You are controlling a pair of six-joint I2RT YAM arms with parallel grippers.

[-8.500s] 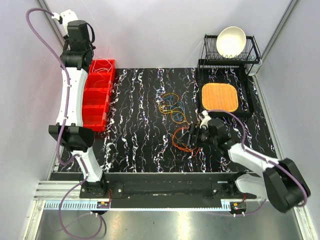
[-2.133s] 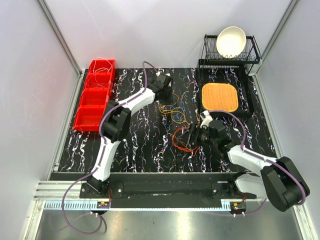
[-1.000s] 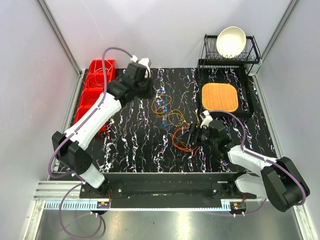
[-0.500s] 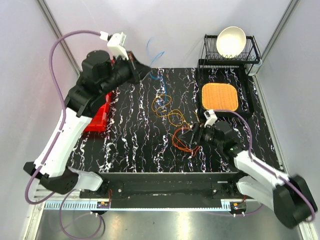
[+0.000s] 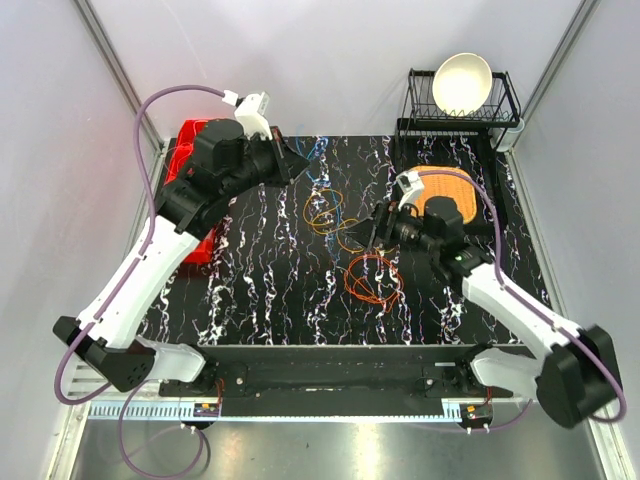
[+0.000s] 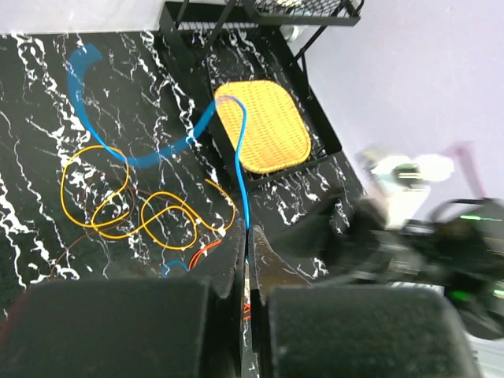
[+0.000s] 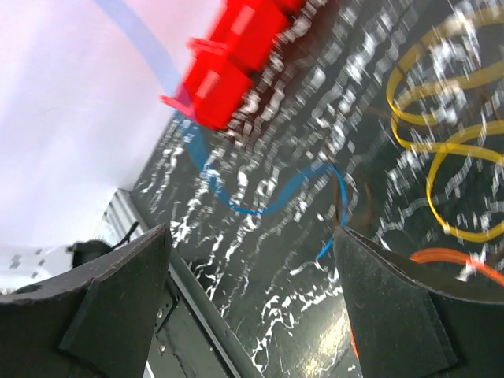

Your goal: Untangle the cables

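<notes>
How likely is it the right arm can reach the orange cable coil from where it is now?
Probably yes. The right gripper hangs open just beyond the orange cable coil, nothing between them. The left gripper, shut on the blue cable, is well clear.

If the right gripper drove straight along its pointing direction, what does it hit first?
Likely the blue cable crossing between the right gripper fingers in the wrist view, else the marbled table behind. Depth is unclear.

The blue cable point(image 6: 242, 169) is raised, with one end pinched in the closed left gripper point(image 6: 246, 239). The yellow cables point(image 5: 325, 213) lie flat in overlapping loops. The orange cables point(image 5: 370, 278) lie coiled near them, closer to the arm bases.
</notes>
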